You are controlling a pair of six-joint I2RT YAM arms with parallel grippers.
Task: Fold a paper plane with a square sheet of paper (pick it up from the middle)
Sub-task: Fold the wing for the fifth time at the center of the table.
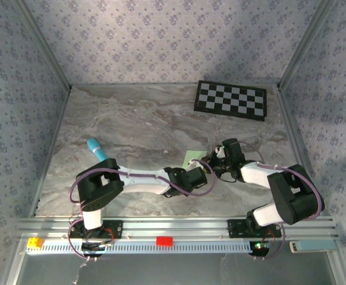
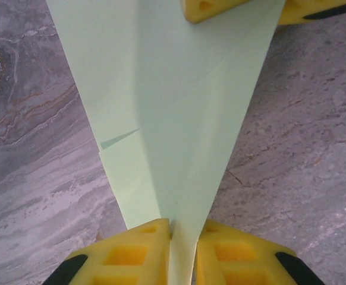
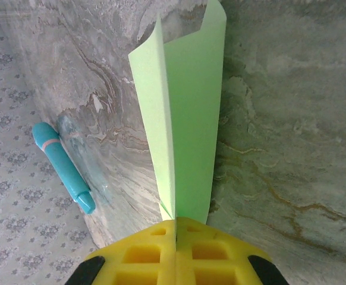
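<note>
The left pincer (image 2: 172, 252) is part open and the right pincer (image 3: 176, 237) is clamped on the paper plane (image 2: 179, 119). Best to hold it taut and sharpen the centre crease evenly.

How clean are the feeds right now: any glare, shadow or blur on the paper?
Top external: soft light, no glare, the paper small in frame. Left wrist: paper sharp, a soft grey shadow band down its middle. Right wrist: paper sharp; the glossy table shows a faint bluish reflection beside the cyan stick.
</note>
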